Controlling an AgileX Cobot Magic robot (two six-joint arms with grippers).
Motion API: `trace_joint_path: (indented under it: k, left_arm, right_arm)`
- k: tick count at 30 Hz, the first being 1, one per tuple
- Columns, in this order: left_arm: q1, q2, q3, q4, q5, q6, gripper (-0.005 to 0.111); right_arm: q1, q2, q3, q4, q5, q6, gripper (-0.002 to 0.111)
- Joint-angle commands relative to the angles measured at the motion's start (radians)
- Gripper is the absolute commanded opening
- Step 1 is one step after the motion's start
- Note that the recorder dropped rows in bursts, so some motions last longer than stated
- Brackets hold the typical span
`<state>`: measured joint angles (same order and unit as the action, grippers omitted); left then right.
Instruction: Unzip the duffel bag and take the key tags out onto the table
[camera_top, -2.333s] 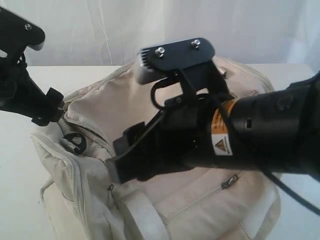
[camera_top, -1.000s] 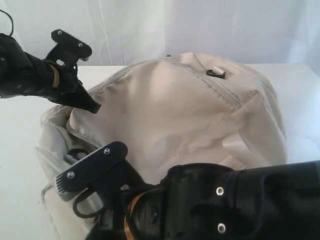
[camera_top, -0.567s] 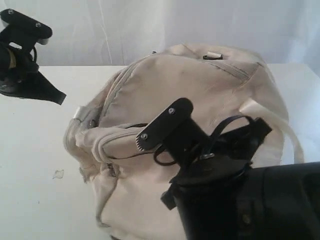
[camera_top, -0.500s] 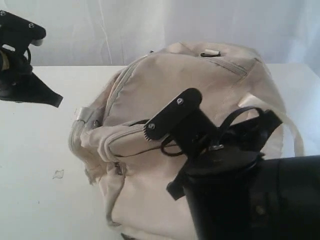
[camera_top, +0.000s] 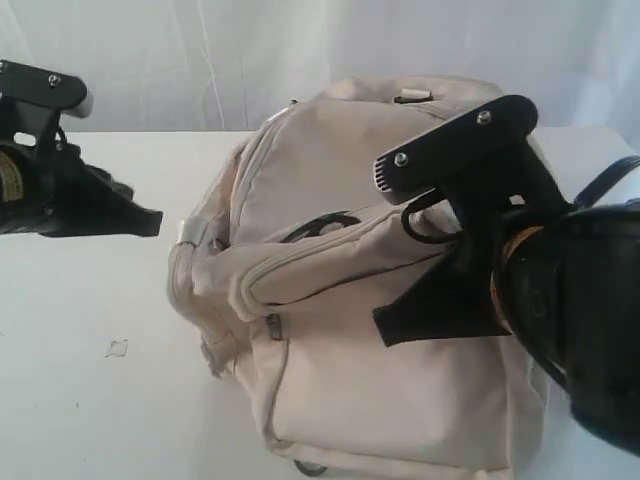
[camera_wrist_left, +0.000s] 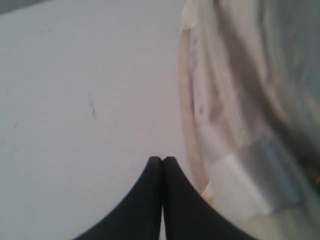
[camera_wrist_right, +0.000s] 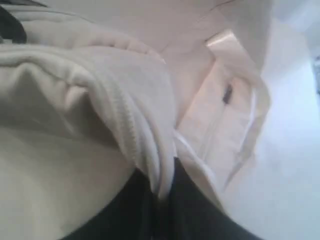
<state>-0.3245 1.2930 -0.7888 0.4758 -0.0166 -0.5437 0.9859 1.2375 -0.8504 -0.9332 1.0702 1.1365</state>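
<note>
The cream duffel bag (camera_top: 380, 380) lies bunched on the white table (camera_top: 90, 400), with a dark metal pull (camera_top: 318, 225) on its top fold. My right gripper (camera_top: 385, 325) is at the bag's front. In the right wrist view the right gripper (camera_wrist_right: 162, 180) is shut on a fold of the bag (camera_wrist_right: 75, 125) along a zipper edge. My left gripper (camera_top: 150, 220) hangs left of the bag, apart from it. In the left wrist view it (camera_wrist_left: 162, 160) is shut on nothing above bare table, and the bag (camera_wrist_left: 240, 100) lies beside it. The key tags are hidden.
A pale webbing strap (camera_wrist_right: 235, 55) hangs off the bag's side. A small scrap (camera_top: 117, 348) lies on the table in front of the left arm. A white curtain (camera_top: 200, 50) backs the table. The right arm's dark body (camera_top: 580, 340) fills the near right.
The left gripper has come off the bag and drawn back to the left. The right arm has swung up and to the right with the fabric, and the bag has shifted right.
</note>
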Motion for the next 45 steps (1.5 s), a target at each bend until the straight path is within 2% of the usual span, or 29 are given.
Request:
trace_joint_path:
  k: [1,4,5,6,12,15,20,22,23,24,25,27,28,31,34,37,42,45]
  left_arm:
    - [0.003,0.065,-0.031,0.002,-0.151,0.001,0.033]
    - [0.003,0.139,-0.071,0.002,-0.176,0.001,0.069]
    - [0.003,0.168,-0.086,0.002,-0.184,0.001,0.078]
    - [0.003,0.198,-0.105,0.002,-0.188,0.001,0.081]
    - [0.003,0.366,-0.230,0.002,-0.254,0.017,0.068]
    - [0.003,0.454,-0.328,0.002,-0.266,0.074,0.067]
    - [0.003,0.593,-0.433,0.002,-0.197,0.076,0.067]
    - [0.003,0.627,-0.453,0.002,-0.179,0.076,0.062]
    - [0.003,0.640,-0.464,0.002,-0.159,0.076,0.042]
    - [0.003,0.640,-0.465,0.004,-0.135,0.076,0.013]
    - [0.003,0.635,-0.468,0.005,-0.105,0.082,0.000]
    - [0.003,0.614,-0.469,0.008,-0.015,0.099,0.000]
    - [0.003,0.592,-0.469,0.008,0.065,0.099,0.000]
    - [0.003,0.514,-0.449,0.008,0.207,0.108,0.000]
    - [0.003,0.331,-0.340,-0.055,0.316,0.091,0.000]
    - [0.003,0.129,-0.198,-0.128,0.327,0.091,0.000]
    - [0.003,-0.103,-0.052,-0.185,0.346,0.091,0.000]
    - [0.003,-0.235,0.010,-0.188,0.342,0.091,0.000]
  right_arm:
    - [-0.009,-0.037,-0.009,0.112,-0.271,-0.023,0.000]
    - [-0.009,-0.037,-0.006,0.211,-0.366,-0.064,0.000]
    - [-0.009,-0.037,-0.002,0.224,-0.383,-0.064,0.000]
    - [-0.009,-0.037,0.004,0.231,-0.389,-0.064,0.000]
    - [0.023,-0.037,0.005,0.314,-0.390,-0.113,0.000]
    - [0.081,-0.037,0.005,0.345,-0.369,-0.115,0.000]
    - [0.181,-0.041,0.005,0.388,-0.374,-0.113,0.000]
    - [0.213,-0.048,0.005,0.394,-0.374,-0.113,0.000]
    - [0.242,-0.055,0.005,0.394,-0.372,-0.106,0.000]
    - [0.255,-0.063,0.005,0.393,-0.354,-0.106,0.000]
    - [0.260,-0.068,0.005,0.384,-0.329,-0.106,0.000]
    - [0.260,-0.070,0.005,0.321,-0.197,-0.093,0.000]
    - [0.260,-0.070,0.005,0.234,-0.051,-0.050,0.000]
    - [0.260,-0.070,0.005,0.061,0.151,0.010,0.000]
    - [0.240,-0.068,0.014,-0.079,0.151,0.110,0.000]
    - [0.207,-0.048,0.016,-0.148,0.151,0.165,0.000]
    - [0.128,0.003,0.016,-0.302,0.142,0.201,0.000]
    - [0.048,0.036,0.016,-0.404,0.033,0.214,0.000]
